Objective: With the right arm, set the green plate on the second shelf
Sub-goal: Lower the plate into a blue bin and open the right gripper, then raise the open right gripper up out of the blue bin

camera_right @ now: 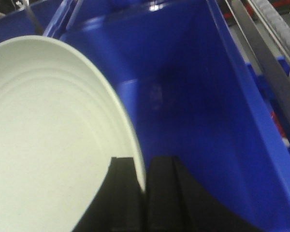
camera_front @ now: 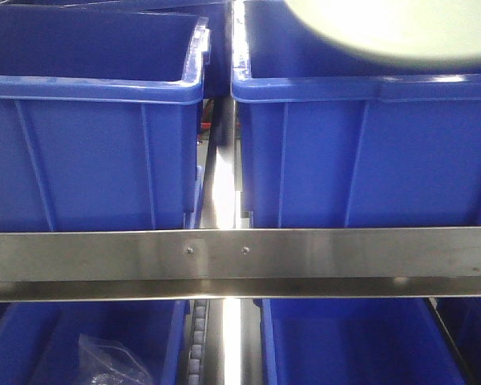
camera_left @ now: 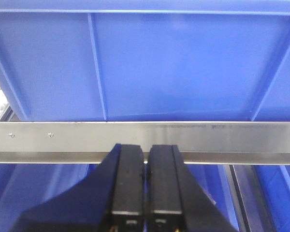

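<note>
Right fingers [camera_right: 144, 193] pinching green plate [camera_right: 53, 140], above bin [camera_right: 222, 121]

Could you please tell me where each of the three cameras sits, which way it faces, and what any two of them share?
Exterior front view: level with the shelving, facing two blue bins above a steel rail; no arm shows, only the green plate at the top.
Left wrist view: behind the left gripper, jaws together, facing a bin wall and rail.
Right wrist view: behind the right gripper, looking down into a bin, pinching the plate's rim.
Shared: the plate appears in the front and right wrist views.
</note>
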{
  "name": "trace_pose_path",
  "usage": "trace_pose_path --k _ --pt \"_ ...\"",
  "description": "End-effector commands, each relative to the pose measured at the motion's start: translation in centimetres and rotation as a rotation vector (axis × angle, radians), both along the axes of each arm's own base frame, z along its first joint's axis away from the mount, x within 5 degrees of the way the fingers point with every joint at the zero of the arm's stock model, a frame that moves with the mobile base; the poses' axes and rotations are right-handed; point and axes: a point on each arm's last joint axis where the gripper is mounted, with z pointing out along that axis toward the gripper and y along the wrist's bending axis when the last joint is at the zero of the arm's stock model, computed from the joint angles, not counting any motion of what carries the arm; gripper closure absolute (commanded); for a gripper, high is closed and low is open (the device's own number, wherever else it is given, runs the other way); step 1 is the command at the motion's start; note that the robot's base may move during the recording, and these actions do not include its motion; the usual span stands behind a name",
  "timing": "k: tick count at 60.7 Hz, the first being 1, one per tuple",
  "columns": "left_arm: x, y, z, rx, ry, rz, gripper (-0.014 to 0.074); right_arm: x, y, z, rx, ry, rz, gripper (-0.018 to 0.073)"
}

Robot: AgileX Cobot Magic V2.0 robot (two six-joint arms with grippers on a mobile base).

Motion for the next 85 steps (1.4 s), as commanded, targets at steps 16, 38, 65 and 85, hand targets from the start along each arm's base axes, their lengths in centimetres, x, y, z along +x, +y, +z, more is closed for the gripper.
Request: trace_pose_path --k 16,38,65,85 --pt "0.1 0.0 -0.5 -0.005 -0.062 -0.005 0.0472 9.4 0.4 4.1 0.024 -0.127 -0.052 0.0498" --pt "0.1 0.0 -0.5 -0.005 -0.062 -0.005 0.0472 12.7 0.6 2.8 0.018 -0.133 -0.073 0.0143" --pt "0.1 0.0 -0.5 -0.005 -0.062 -0.005 0.0472 7.3 0.2 3.4 0.020 -0.119 -0.051 0.0507" --pt "0.1 0.0 -0.5 -0.005 -0.062 -0.005 0.0472 -1.9 -0.7 0.3 -0.004 -0.176 -0.051 0.0506"
